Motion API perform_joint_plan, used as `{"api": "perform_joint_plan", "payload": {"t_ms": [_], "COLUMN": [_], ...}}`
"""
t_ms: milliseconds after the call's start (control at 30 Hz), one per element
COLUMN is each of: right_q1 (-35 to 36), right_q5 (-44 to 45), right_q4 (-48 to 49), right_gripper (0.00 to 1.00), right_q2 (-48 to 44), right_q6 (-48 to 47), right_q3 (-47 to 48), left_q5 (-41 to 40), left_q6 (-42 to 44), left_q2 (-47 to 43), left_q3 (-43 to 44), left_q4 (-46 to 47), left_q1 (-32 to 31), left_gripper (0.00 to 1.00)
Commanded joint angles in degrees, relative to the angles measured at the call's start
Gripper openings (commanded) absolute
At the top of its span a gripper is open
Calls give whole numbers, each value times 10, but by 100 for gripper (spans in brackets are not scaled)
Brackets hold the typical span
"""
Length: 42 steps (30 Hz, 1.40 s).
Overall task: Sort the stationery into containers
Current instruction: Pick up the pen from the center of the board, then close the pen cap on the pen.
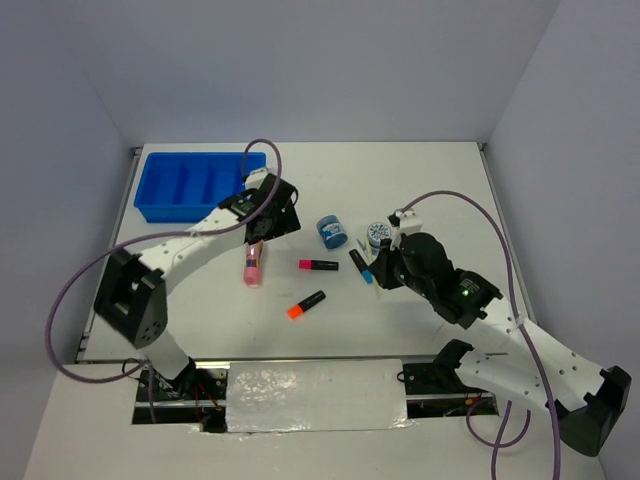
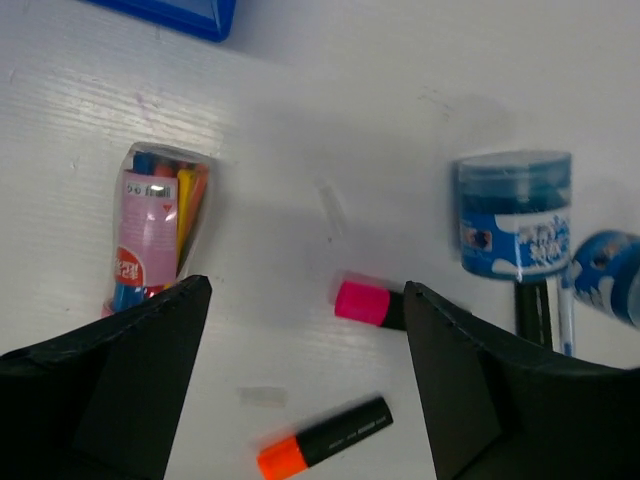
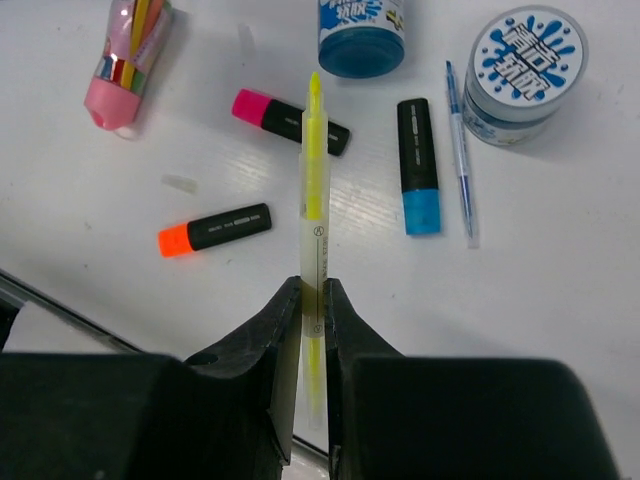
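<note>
Between shut fingers of right pincer [image 3: 312, 300]: thin yellow pen [image 3: 313, 190], gripped at its rear half, tip pointing away, held above tabletop [image 1: 440, 180]; left pincer [image 2: 307, 290] wide open, hovering over gap btwn pink tube [image 2: 150, 225] & pink-ended marker [image 2: 365, 303]; blue tray [image 1: 190, 185] sits far left, well apart.

Blue tray [image 1: 170, 213], pink tube [image 1: 253, 265], yellow pen [image 3: 313, 190].
</note>
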Motion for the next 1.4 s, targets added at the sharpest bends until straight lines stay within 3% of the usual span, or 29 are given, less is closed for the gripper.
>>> {"api": "perform_joint_plan", "payload": {"t_ms": [0,100,133,167,633,700,900,1200,1367], "right_q1": [4,4,4,4,4,4,3,3,4], "right_q5": [14,8,7,3,-30,-32,-31,-43,-59], "right_q4": [-16,-8,-7,-5,10,13,18,25,32], "right_gripper": [1,1,1,0,0,0,1,0,0], "right_q2": [-31,-51,-53,-59,-73,-75,-80,-80,-85], "right_q6": [-2,-2,-1,-2,-9,-10,-11,-15,-18], "right_q3": [-22,-40,-46,-49,-62,-64,-67,-71,-75], "left_q5": [-48,-25,-16,-11,-12,-6,2,31,48], "left_q6": [-69,-76,-80,-85,-116,-119,-121,-103,-93], "left_q2": [85,162,189,199,289,294,301,322,312], "left_q3": [73,144,151,157,203,203,186,178,166], "left_q4": [-58,-86,-82,-84,-113,-114,-109,-92,-79], "left_q1": [0,-1,-1,-1,-4,-4,-3,-3,-4], "left_gripper": [87,82,69,63,60,53,52,33,13]}}
